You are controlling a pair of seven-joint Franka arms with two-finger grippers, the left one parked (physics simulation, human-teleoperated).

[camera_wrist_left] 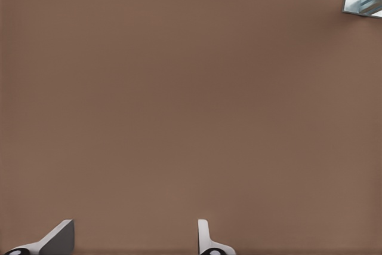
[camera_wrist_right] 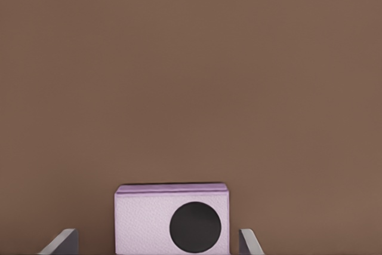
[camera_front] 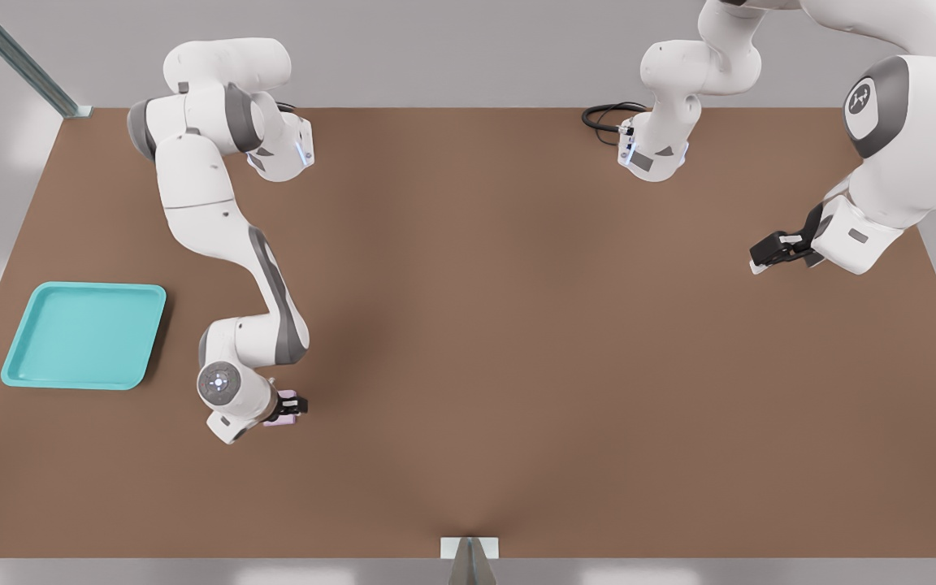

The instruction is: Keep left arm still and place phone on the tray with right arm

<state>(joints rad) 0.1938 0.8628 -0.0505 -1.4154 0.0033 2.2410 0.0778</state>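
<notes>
- The jaws straddle the phone (camera_wrist_right: 172, 219), a finger (camera_wrist_right: 59, 242) on each side with a gap showing: apart, not clamped.
- The phone (camera_front: 287, 406) lies flat on the bench (camera_front: 517, 325), lens up; its long axis I can't make out.
- It's well off the tray (camera_front: 17, 370), toward the front view's right.

One tray (camera_front: 84, 335), one phone (camera_front: 285, 405), apparently, and one working hand (camera_front: 289, 406) on the table (camera_front: 517, 325).
</notes>
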